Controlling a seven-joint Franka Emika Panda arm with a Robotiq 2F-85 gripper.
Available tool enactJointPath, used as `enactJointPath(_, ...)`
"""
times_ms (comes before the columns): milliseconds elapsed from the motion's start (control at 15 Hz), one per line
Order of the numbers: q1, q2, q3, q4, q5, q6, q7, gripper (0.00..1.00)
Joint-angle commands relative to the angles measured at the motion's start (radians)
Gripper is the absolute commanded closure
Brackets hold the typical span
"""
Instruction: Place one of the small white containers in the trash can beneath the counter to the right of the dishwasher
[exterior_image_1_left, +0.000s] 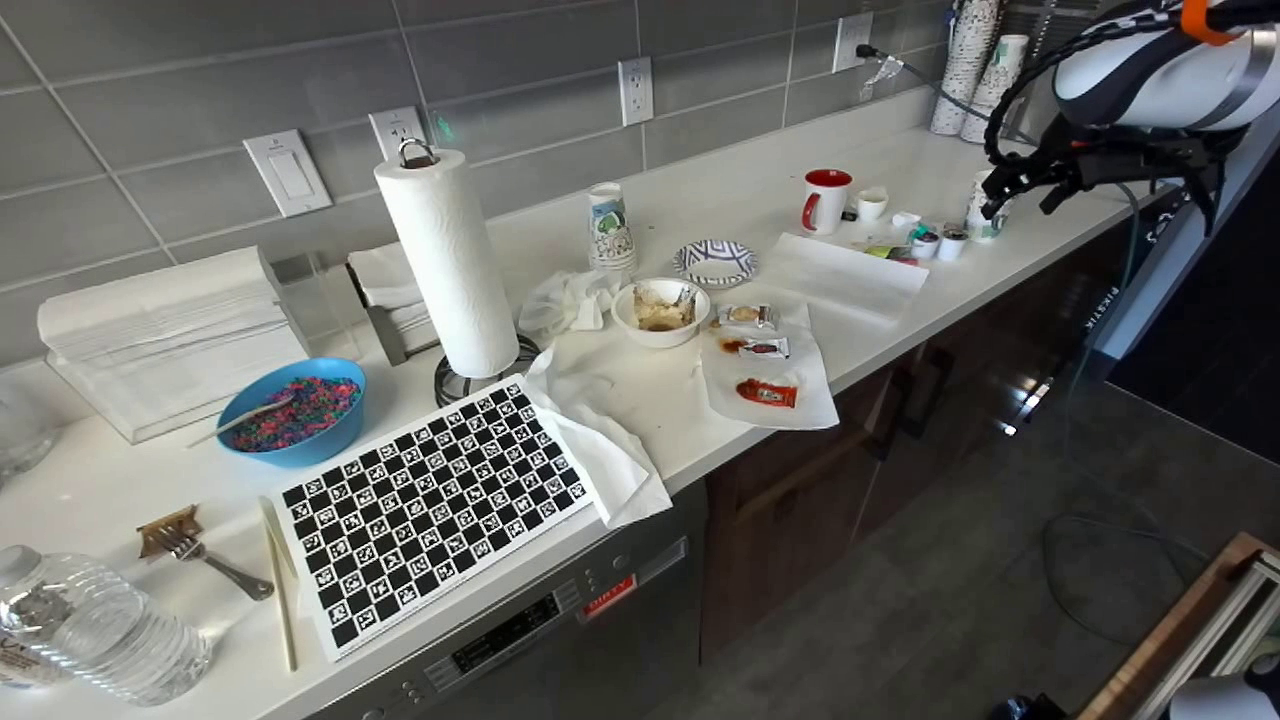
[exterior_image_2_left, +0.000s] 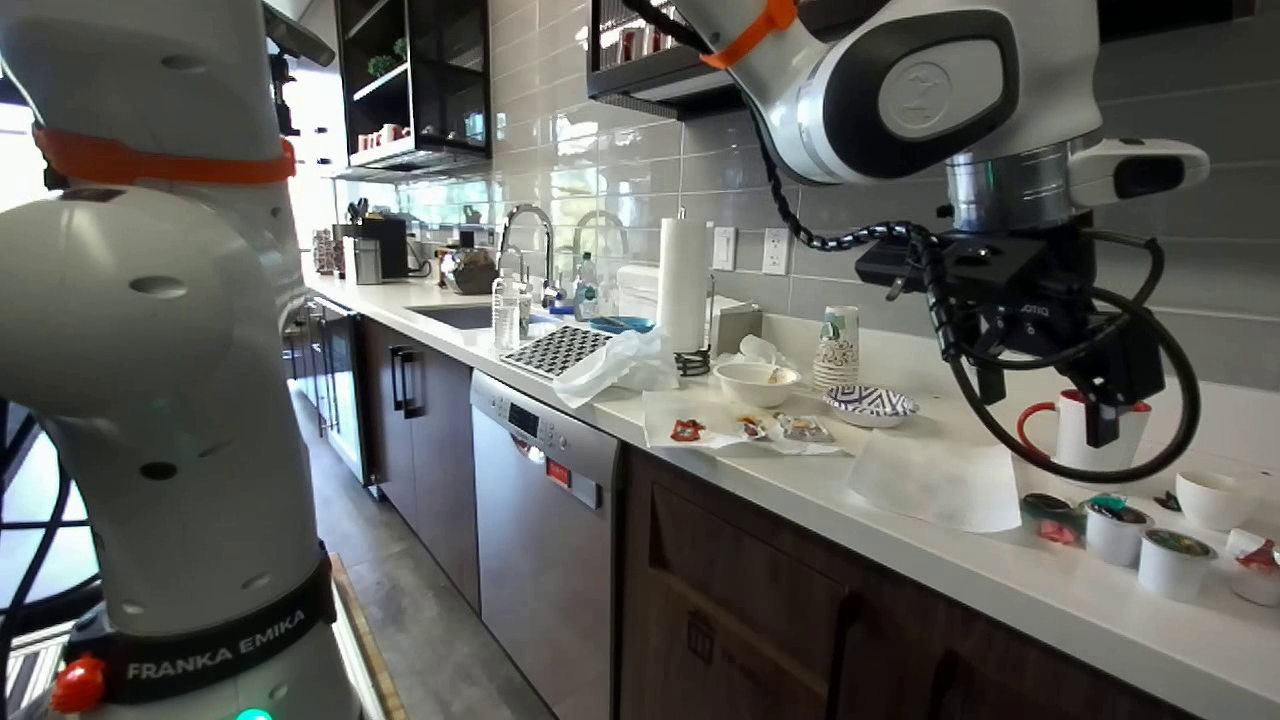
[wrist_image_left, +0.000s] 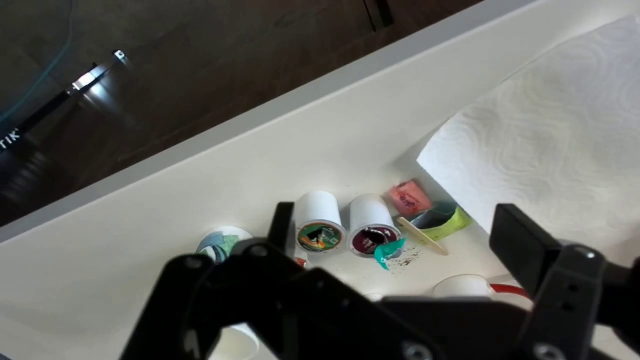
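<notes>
Along the grey tiled wall (exterior_image_1_left: 520, 90): long off-white tabletop (exterior_image_1_left: 660, 390), set over dark brown cabinets (exterior_image_1_left: 790, 530) in both exterior views. Above the tabletop: white arm (exterior_image_2_left: 930, 90), angled, wrist pointing down. Beneath the tabletop: grey dishwasher (exterior_image_2_left: 545, 540), red label (exterior_image_1_left: 608, 597) reading DIRTY on the control panel. Directly right of the dishwasher: cabinet front (exterior_image_2_left: 745, 535) marked with a bin symbol (exterior_image_2_left: 700, 640), closed. On the tabletop above the dishwasher: checkerboard (exterior_image_1_left: 430, 510), flat, with a paper roll (exterior_image_1_left: 450, 265) upright on its stand (exterior_image_2_left: 692, 365) just beside it. Farther along: paper towel (wrist_image_left: 545, 115), spread on the tabletop. Raised above the same stretch: claw (exterior_image_2_left: 1047, 410), fingers (wrist_image_left: 522, 247) set wide apart. Left of the roll: blue bowl (exterior_image_1_left: 335, 440), holding pink and green bits (exterior_image_1_left: 300, 412). Right of the roll: white bowl (exterior_image_1_left: 655, 339), brown residue (exterior_image_1_left: 662, 305) inside. Just behind the towel: mug (exterior_image_1_left: 835, 210), white outside, red inside, upright. Near the front edge of the tabletop: paper cup (exterior_image_1_left: 983, 222), upright. Between the cup and a pink packet (wrist_image_left: 410, 197) in the wrist view: containers (wrist_image_left: 370, 212), two in plain view, upright, just beside each other. Relative to the claw: lower, apart, and framed between the fingers in that view. Tops: one green and orange, one dark red with a teal scrap (wrist_image_left: 389, 252) at the rim. Beside the packet: wooden stick (wrist_image_left: 422, 236).
</notes>
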Motion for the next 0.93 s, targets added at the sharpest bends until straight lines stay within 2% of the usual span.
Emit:
enactJointPath(0,-0.041,0.089,-0.006,0.048,0.088,0.058,-0.093,0.0)
enactJointPath(333,-0.096,0.194,0.013,0.133,0.297,0.099,-0.304,0.0)
enactJointPath(667,-0.157,0.281,0.078,0.23,0.52,0.063,-0.494,0.0)
enactJointPath(867,-0.189,0.326,0.115,0.277,0.607,0.051,-0.565,0.0)
